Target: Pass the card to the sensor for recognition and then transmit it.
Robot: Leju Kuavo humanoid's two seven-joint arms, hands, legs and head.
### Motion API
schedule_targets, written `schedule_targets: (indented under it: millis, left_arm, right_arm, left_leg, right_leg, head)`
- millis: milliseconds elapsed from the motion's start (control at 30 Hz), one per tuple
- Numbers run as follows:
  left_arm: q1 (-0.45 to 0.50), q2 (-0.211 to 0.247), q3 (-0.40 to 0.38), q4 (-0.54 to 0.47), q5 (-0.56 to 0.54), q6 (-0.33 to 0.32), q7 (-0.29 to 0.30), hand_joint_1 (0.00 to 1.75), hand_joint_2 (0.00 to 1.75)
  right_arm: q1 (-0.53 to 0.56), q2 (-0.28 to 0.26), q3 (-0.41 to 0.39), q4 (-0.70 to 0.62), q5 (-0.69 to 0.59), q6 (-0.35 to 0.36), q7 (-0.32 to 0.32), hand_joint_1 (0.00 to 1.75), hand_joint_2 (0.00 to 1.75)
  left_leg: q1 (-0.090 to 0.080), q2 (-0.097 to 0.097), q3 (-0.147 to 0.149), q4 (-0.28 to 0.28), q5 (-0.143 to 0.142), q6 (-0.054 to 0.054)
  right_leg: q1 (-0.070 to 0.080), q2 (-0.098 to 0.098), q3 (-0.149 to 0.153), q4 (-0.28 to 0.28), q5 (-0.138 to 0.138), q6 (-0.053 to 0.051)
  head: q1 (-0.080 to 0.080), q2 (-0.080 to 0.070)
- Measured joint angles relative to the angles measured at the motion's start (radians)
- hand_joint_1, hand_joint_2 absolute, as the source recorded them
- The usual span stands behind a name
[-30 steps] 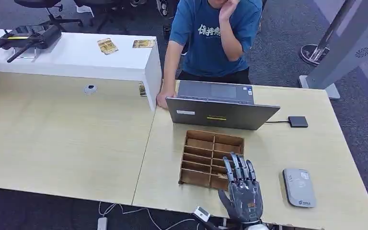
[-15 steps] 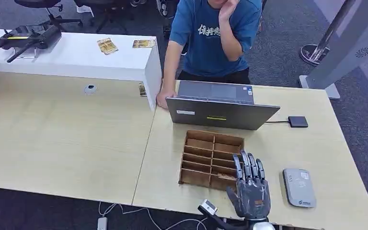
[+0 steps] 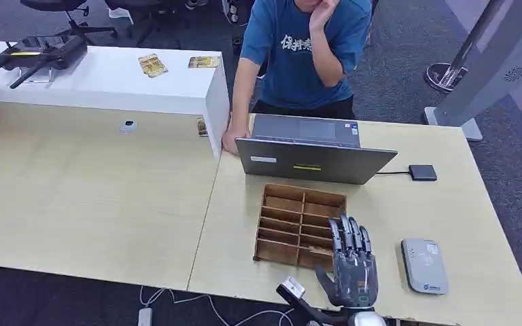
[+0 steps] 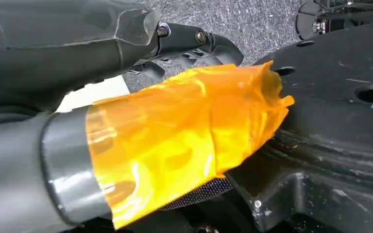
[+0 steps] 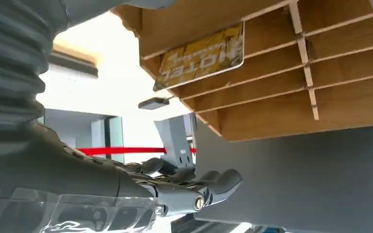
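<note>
Right hand (image 3: 353, 272): you have it over the near right corner of the wooden rack, fingers straight and apart, holding nothing.
Left hand (image 4: 77, 73): hangs low by the robot's body; you cannot tell how its fingers lie.
Card (image 5: 201, 58): stands on edge in a slot of the wooden rack (image 3: 299, 227), yellow face with print, just left of your fingers.
Handling, judged: thin, stiff, light and slick; it will likely slide out easily but can slip or tip in a loose pinch.
Where to hold, judged: pinch the exposed upper edge between thumb and a finger, faces flat to the pads; the dividers leave little room.
Sensor (image 3: 424, 265): grey reader flat on the tabletop (image 3: 109, 197), near the rack's right.
Beyond: laptop (image 3: 312, 159), a person behind it.
</note>
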Motion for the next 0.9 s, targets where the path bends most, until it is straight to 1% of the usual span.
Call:
schedule_targets:
  millis: [333, 467, 533, 767, 900]
  left_arm:
    - [0.000, -0.002, 0.000, 0.000, 0.006, 0.001, 0.001, 0.00, 0.00]
    - [0.000, -0.003, 0.000, 0.000, 0.014, 0.003, 0.002, 0.00, 0.00]
    - [0.000, -0.005, 0.000, 0.000, 0.017, 0.005, 0.002, 0.00, 0.00]
    - [0.000, -0.006, 0.000, 0.000, 0.018, 0.007, 0.002, 0.00, 0.00]
    - [0.000, -0.007, 0.000, 0.000, 0.021, 0.007, 0.002, 0.00, 0.00]
  right_arm:
    - [-0.002, 0.008, 0.003, 0.006, -0.020, 0.030, 0.007, 0.00, 1.75]
    - [-0.002, 0.008, 0.009, 0.005, 0.028, 0.048, 0.051, 0.00, 1.75]
    - [-0.002, 0.008, 0.012, 0.004, 0.041, 0.049, 0.061, 0.00, 1.75]
    - [-0.002, 0.008, 0.015, -0.001, 0.045, 0.050, 0.063, 0.00, 1.75]
    - [-0.002, 0.008, 0.018, -0.008, 0.029, 0.065, 0.063, 0.00, 1.75]
  left_leg:
    - [0.000, 0.000, 0.000, 0.000, 0.000, 0.000]
    - [0.000, 0.000, 0.000, 0.000, 0.000, 0.000]
    - [0.000, 0.000, 0.000, 0.000, 0.000, 0.000]
    - [0.000, 0.000, 0.000, 0.000, 0.000, 0.000]
    - [0.000, 0.000, 0.000, 0.000, 0.000, 0.000]
  right_leg:
    - [0.000, 0.000, 0.000, 0.000, 0.000, 0.000]
    - [0.000, 0.000, 0.000, 0.000, 0.000, 0.000]
    - [0.000, 0.000, 0.000, 0.000, 0.000, 0.000]
    - [0.000, 0.000, 0.000, 0.000, 0.000, 0.000]
    - [0.000, 0.000, 0.000, 0.000, 0.000, 0.000]
  head:
    - [0.000, 0.000]
    - [0.000, 0.000]
    - [0.000, 0.000]
    - [0.000, 0.000]
    - [0.000, 0.000]
